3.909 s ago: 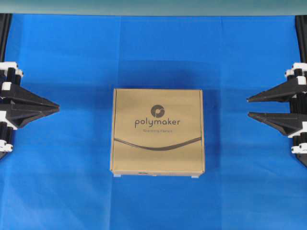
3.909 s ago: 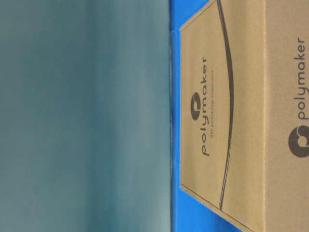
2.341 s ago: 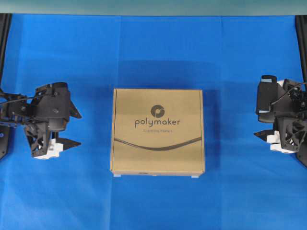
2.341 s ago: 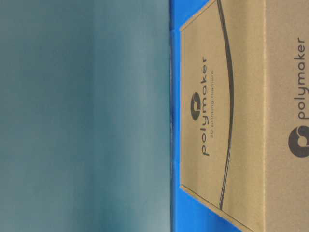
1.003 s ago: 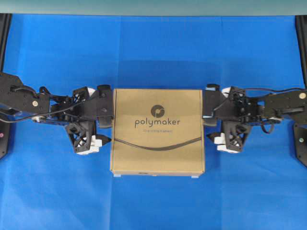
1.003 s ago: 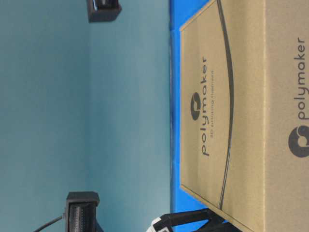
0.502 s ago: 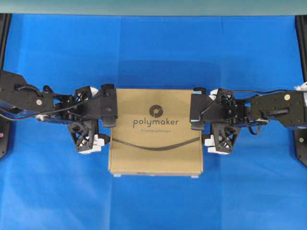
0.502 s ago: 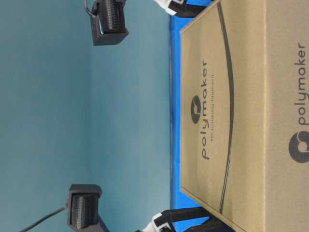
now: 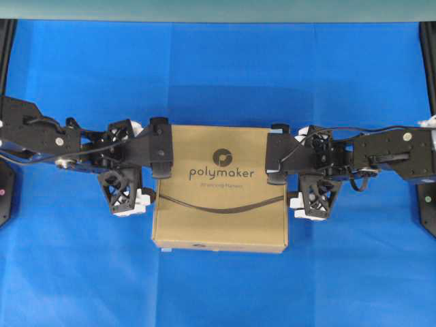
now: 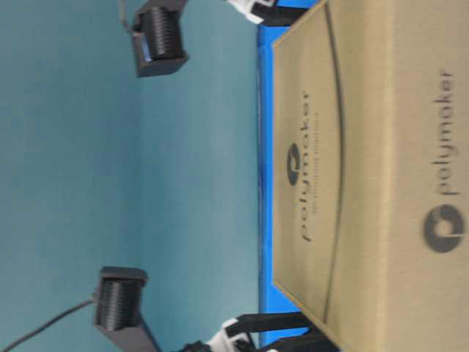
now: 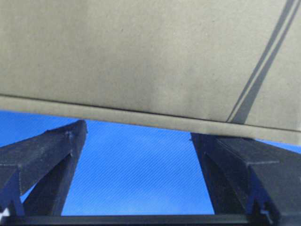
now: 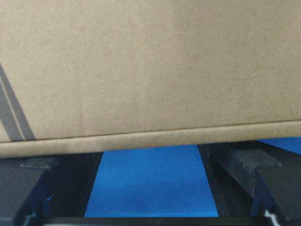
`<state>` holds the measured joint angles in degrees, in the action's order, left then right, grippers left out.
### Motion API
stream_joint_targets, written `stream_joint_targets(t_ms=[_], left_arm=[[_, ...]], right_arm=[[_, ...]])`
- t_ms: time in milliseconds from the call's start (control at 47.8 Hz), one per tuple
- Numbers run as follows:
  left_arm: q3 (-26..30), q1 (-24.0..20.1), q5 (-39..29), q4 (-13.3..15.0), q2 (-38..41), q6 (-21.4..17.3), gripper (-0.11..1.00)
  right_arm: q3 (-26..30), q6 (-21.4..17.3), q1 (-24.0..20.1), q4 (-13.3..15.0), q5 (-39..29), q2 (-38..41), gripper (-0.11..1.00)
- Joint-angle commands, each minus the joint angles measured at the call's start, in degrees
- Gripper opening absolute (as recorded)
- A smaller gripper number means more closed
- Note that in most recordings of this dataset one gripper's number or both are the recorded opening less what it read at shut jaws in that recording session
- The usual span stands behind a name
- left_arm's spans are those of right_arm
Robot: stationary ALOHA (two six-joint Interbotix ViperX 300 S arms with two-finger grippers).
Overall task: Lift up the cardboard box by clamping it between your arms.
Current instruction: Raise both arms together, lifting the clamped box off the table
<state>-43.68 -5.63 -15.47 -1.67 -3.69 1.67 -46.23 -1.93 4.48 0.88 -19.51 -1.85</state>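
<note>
The cardboard box (image 9: 218, 187) sits squeezed between the two pincers, above the blue tabletop (image 9: 218, 68). The left pincer (image 9: 151, 196) and right pincer (image 9: 291, 197) reach in level, fingers spread wide, pressing its sides.

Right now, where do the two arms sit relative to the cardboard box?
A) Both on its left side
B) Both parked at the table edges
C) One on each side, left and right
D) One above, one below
C: the left gripper meets the cardboard box at its left edge and the right gripper at its right edge.
</note>
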Motion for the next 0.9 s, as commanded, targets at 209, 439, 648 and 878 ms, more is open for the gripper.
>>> stream_joint_targets(t_ms=[209, 439, 648, 878], left_arm=[[5.3, -0.2, -6.9, 0.2, -6.8, 0.2, 0.86], [8.3, -0.2, -10.5, 0.2, -9.6, 0.2, 0.86], [13.2, 0.0, -16.3, 0.2, -10.3, 0.1, 0.86], [18.5, 0.2, -22.9, 0.2, -11.2, 0.1, 0.86]], right_arm=[[6.8, -0.4, -0.2, -1.0, -8.7, -7.6, 0.99], [9.4, -0.3, -0.5, -0.9, -12.8, -10.8, 0.99], [14.2, 0.0, -1.0, -0.9, -20.7, -12.5, 0.99], [18.9, 0.1, -1.2, -0.5, -27.0, -14.2, 0.99]])
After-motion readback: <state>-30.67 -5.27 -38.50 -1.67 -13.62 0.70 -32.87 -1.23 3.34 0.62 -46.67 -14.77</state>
